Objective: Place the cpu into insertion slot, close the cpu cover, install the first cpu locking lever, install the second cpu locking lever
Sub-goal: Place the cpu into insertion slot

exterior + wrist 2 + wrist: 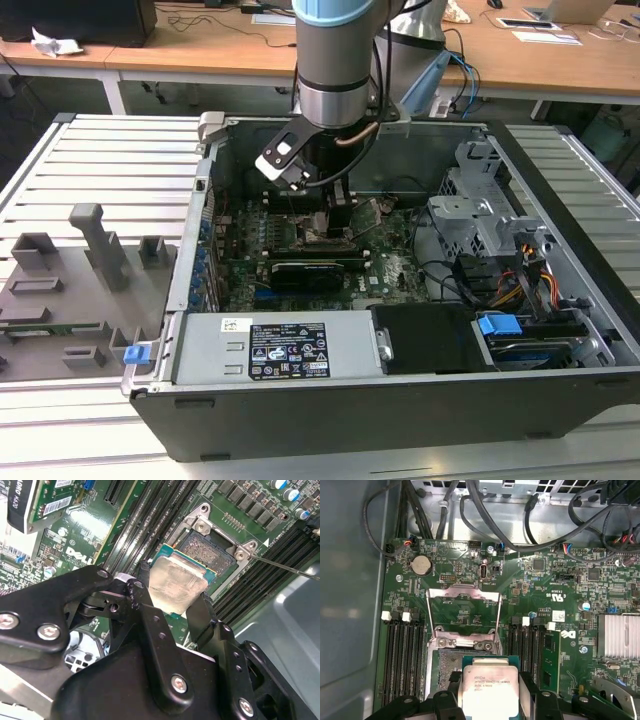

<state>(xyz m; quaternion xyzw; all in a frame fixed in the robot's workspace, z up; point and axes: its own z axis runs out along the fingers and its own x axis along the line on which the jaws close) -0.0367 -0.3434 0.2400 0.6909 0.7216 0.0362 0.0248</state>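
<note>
My gripper (pixel 172 600) is shut on the cpu (pixel 177 586), a flat square chip with a dull silver top, held by two opposite edges between the black fingers (pixel 143 582). The chip hangs just over the insertion slot (pixel 209 550), partly overlapping its dark contact grid and slightly off to one side. In the first wrist view the cpu (pixel 487 687) covers part of the slot (pixel 446 666), and the cpu cover (pixel 464 596) stands swung up and open behind it. A thin metal locking lever (pixel 287 566) sticks out beside the socket. In the exterior view the gripper (pixel 330 222) reaches down inside the computer case.
Black memory slots (pixel 402 652) flank the socket on both sides. A long black graphics card (pixel 315 270) lies in front of the gripper. Cables (pixel 485 515) run along the case wall. The drive cage (pixel 490 215) and power supply (pixel 285 350) crowd the case. Grey fixtures (pixel 90 250) stand outside.
</note>
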